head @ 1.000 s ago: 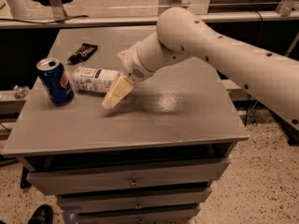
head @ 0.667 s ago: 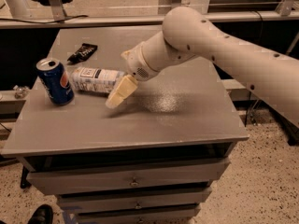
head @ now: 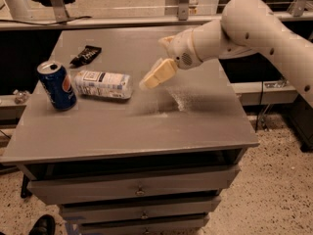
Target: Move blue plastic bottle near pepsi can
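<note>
Figure: single camera view, the arm reaching in over the counter [head: 195, 126]. The pincer [head: 157, 74] hangs just above the counter top with nothing in it; it is open.

The blue plastic bottle [head: 102, 83] lies on its side just off the pincer's tip, its length running away from the pincer. The pepsi can [head: 57, 84] stands upright at the bottle's far end, on the side opposite the pincer. The two are so close that you cannot tell whether they touch. A black wrapper [head: 85, 55] lies further back, beyond the bottle and apart from it.

Judged from this layout, the placement looks essentially made, so the hazards all come from further contact:

- A bottle on its side rolls easily. If the pincer brushes its near end, it may roll towards the front edge or swing away from the can.
- A push along the bottle's length would drive it into the can, which is upright and could tip or slide.
- Keep the pincer high and move it away from the bottle, not across it.
</note>
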`<state>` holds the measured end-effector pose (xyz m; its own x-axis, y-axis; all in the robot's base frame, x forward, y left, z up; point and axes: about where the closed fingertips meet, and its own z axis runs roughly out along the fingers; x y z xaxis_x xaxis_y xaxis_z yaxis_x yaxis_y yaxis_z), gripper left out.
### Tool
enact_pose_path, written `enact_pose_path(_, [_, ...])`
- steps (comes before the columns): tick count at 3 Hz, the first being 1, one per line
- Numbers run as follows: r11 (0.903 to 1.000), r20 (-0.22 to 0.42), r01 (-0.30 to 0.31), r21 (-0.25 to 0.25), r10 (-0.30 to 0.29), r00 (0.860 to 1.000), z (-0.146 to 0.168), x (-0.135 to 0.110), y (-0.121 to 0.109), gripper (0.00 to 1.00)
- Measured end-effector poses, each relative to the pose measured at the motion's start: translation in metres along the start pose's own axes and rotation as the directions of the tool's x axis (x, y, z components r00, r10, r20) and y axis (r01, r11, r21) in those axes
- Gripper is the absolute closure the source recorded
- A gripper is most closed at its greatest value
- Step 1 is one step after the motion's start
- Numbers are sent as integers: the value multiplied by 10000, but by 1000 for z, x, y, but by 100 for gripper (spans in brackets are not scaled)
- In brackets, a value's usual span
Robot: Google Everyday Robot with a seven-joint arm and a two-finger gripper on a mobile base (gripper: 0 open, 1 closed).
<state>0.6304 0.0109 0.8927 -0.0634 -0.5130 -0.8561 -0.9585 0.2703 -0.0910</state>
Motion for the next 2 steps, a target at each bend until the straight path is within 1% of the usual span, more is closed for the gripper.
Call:
enact_pose_path(1, [9975,1073,-303,644,233,9940,-62,0,-36,0])
enact_pose_path(2, [9895,1760,-526,1349,283,9840,-121,2,-57,0])
